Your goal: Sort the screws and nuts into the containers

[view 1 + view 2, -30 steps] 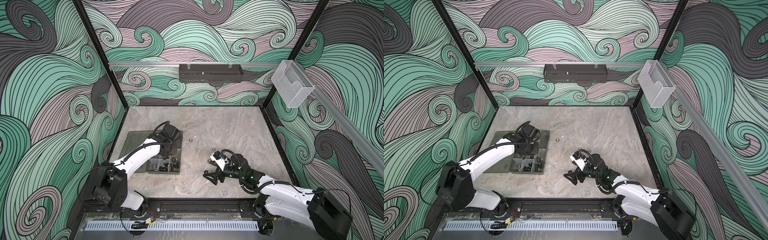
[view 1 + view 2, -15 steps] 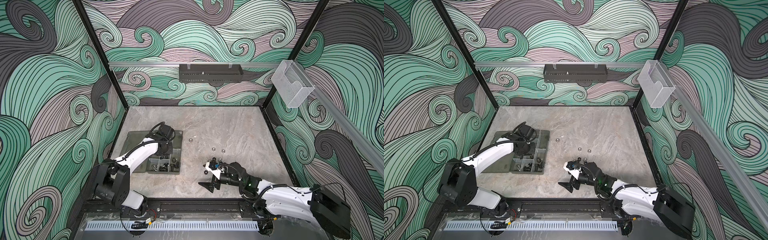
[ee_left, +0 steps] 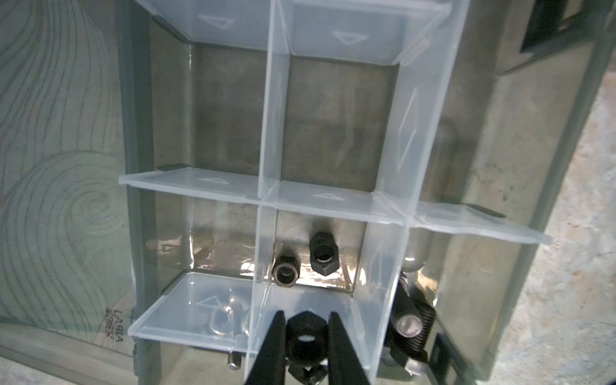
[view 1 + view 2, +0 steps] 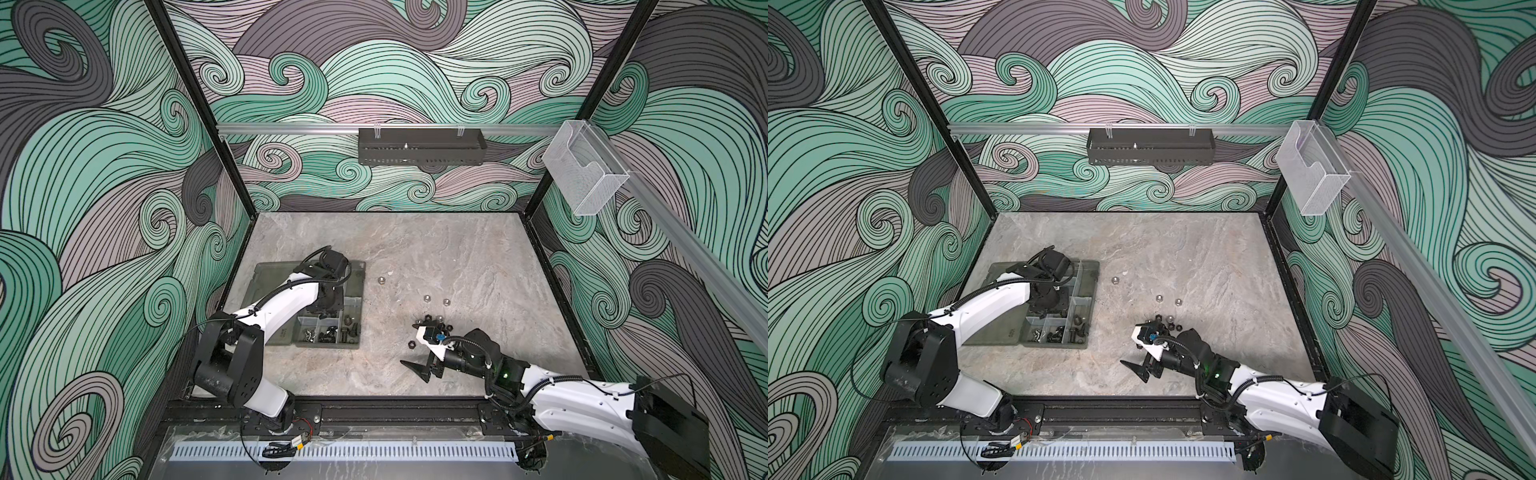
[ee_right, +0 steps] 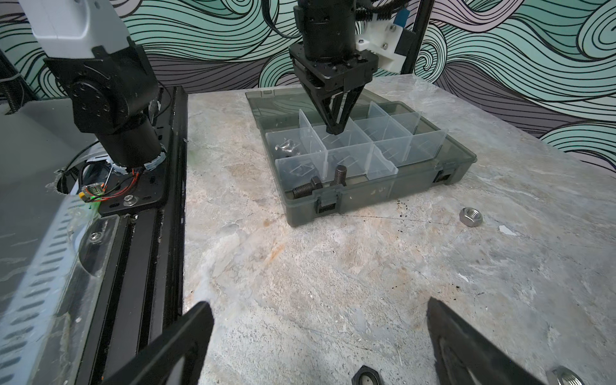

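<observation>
Left pincer (image 3: pixel 306 316) gripped a black nut (image 3: pixel 305 338), bore roughly upright, above the organizer box (image 4: pixel 356 286); the compartment holding two nuts (image 3: pixel 321 253) lay, seemingly, just beneath it. Right pincer (image 4: pixel 408 344), spread wide and empty, stood over the surface (image 4: pixel 457 266) toward 4 o'clock from the box in both top views.

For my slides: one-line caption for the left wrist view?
Left gripper holds a black nut over the organizer box; two nuts lie in one compartment.

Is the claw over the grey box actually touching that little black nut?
Touching. In the left wrist view the left gripper clamps the black nut: its fingers press against opposite sides, with no gap.
</observation>
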